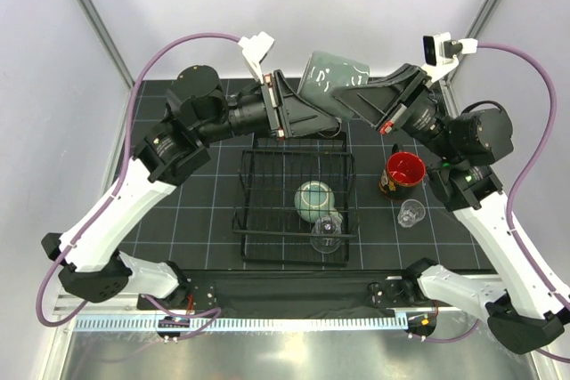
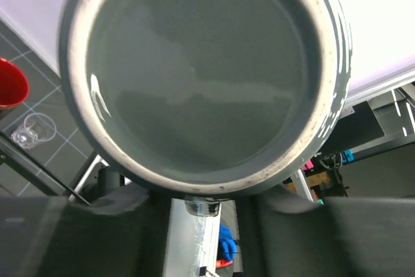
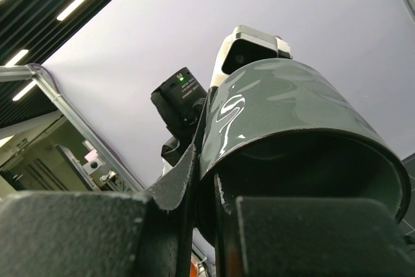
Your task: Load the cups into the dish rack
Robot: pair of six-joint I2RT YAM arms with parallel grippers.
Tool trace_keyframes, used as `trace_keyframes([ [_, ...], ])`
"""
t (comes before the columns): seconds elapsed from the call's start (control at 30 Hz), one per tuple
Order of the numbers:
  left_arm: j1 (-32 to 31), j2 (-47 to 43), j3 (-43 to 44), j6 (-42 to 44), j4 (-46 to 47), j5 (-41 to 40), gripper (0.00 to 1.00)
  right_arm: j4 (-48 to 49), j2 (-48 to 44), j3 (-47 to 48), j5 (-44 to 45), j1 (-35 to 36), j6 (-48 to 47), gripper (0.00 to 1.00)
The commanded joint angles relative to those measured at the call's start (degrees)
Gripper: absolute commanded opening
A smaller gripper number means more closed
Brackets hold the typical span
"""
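Right tool (image 1: 350,95) grips dark grey-green mug (image 1: 338,73) (held aloft); left tool (image 1: 331,118) alongside

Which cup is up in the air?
The dark grey-green mug, held high beyond the far end of the dish rack. The other cups sit low, inside the rack or on the table.

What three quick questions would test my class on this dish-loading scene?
1. Count: how many cups sit inside the dish rack?
2. True or false: the red-inside cup stands on the table, outside the rack.
3. Fill in: the mug held up in the air is ____ in colour.

Key: 1. two; 2. true; 3. dark grey-green.
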Motion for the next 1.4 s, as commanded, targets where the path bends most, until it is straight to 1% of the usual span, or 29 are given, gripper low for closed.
trace_keyframes([
  [0.0,0.15,1.43,1.85,-0.36,-1.37,-1.65,0.35,4.50,-0.85,1.60,-0.67,1.55,-0.91,0.04],
  [0.07,0.15,1.52,2.02,-0.63,-2.42,-2.96,0.31,3.71,-0.94,1.86,-0.40,1.90,-1.53,0.04],
  [0.13,0.06,1.43,1.94,-0.98,-3.13,-4.46,0.23,1.52,-1.20,2.39,0.04,2.34,-3.19,0.04],
  [0.17,0.15,1.43,1.94,-1.15,-3.30,-4.90,0.14,1.07,-1.20,2.48,0.56,2.69,-3.90,0.04],
  [0.23,0.15,1.34,1.94,-1.33,-3.48,-5.78,0.06,-0.60,-1.38,2.83,1.09,3.31,-5.39,0.04],
  [0.27,0.15,1.17,1.94,-1.24,-3.57,-6.39,0.00,-0.95,-1.46,2.83,1.53,3.49,-5.66,0.04],
  [0.43,0.23,-0.32,1.06,0.25,-3.92,-8.68,0.00,-2.70,-1.64,3.01,1.80,3.75,-6.89,0.04],
  [0.47,0.23,-1.11,0.80,0.69,-4.62,-9.64,0.00,-3.32,-1.55,3.09,1.97,3.75,-7.07,0.07],
  [0.5,0.15,-1.47,0.88,1.39,-5.49,-10.09,0.00,-4.98,-1.64,3.44,2.32,3.66,-7.68,0.16],
  [0.53,0.32,-1.73,1.14,3.31,-6.46,-10.44,0.00,-6.13,-1.73,3.53,2.67,3.75,-8.21,0.23],
  [0.57,0.50,-2.25,2.19,4.37,-9.43,-11.05,0.00,-7.53,-1.99,3.71,3.20,3.75,-8.73,0.30],
  [0.6,0.59,-2.61,2.81,5.51,-10.94,-12.54,0.00,-11.20,-2.08,4.32,4.77,3.75,-9.52,0.44],
  [0.67,1.55,-3.49,3.25,9.03,-12.62,-13.25,0.00,-15.43,-2.52,5.11,6.45,3.75,-12.16,0.52],
  [0.7,2.07,-4.62,3.52,10.26,-13.41,-13.25,0.00,-20.33,-2.61,5.99,8.02,3.66,-13.04,0.58],
  [0.77,5.32,-5.51,3.87,12.37,-14.90,-12.21,0.00,-25.71,-2.78,7.13,10.57,3.66,-15.85,0.62],
  [0.8,6.81,-6.29,3.87,12.90,-16.74,-10.89,0.00,-30.52,-2.87,8.44,11.72,3.66,-16.81,0.65],
  [0.9,12.87,-7.44,3.35,16.06,-19.03,-9.83,0.00,-37.67,-3.40,11.34,16.64,3.66,-20.51,0.67],
  [0.93,14.28,-7.97,2.82,17.12,-20.43,-9.30,0.00,-42.47,-3.66,12.14,18.13,3.75,-21.56,0.67],
  [0.97,17.26,-8.06,2.38,18.08,-21.05,-8.69,0.00,-44.87,-3.84,12.76,20.84,3.66,-23.40,0.67],
  [1.0,18.59,-8.06,2.29,20.79,-22.10,-9.03,0.00,-48.99,-4.45,14.07,22.00,3.66,-24.46,0.67],
  [1.03,20.17,-7.89,1.94,22.65,-24.55,-11.56,0.00,-51.03,-4.71,14.60,22.88,3.75,-25.25,0.68],
  [1.13,22.20,-9.11,-0.25,29.77,-26.24,-18.06,0.00,-57.89,-5.59,17.33,25.52,3.75,-28.07,0.68],
  [1.17,23.25,-9.81,-3.39,31.44,-25.38,-24.35,0.00,-59.38,-5.94,17.94,25.88,3.75,-28.51,0.68],
  [1.2,23.87,-10.34,-5.25,32.41,-24.85,-28.50,0.00,-61.83,-6.21,18.91,26.75,3.66,-29.38,0.68],
  [1.27,26.84,-10.52,-9.37,35.14,-23.01,-32.39,0.00,-63.96,-7.17,19.53,27.72,3.75,-29.92,0.69],
  [1.33,29.83,-10.17,-12.81,36.98,-21.07,-33.29,0.00,-66.60,-7.96,19.97,29.22,3.75,-30.27,0.70],
  [1.37,30.72,-9.82,-16.74,37.60,-19.76,-33.03,0.00,-67.21,-8.32,19.97,29.57,3.75,-30.18,0.70],
])
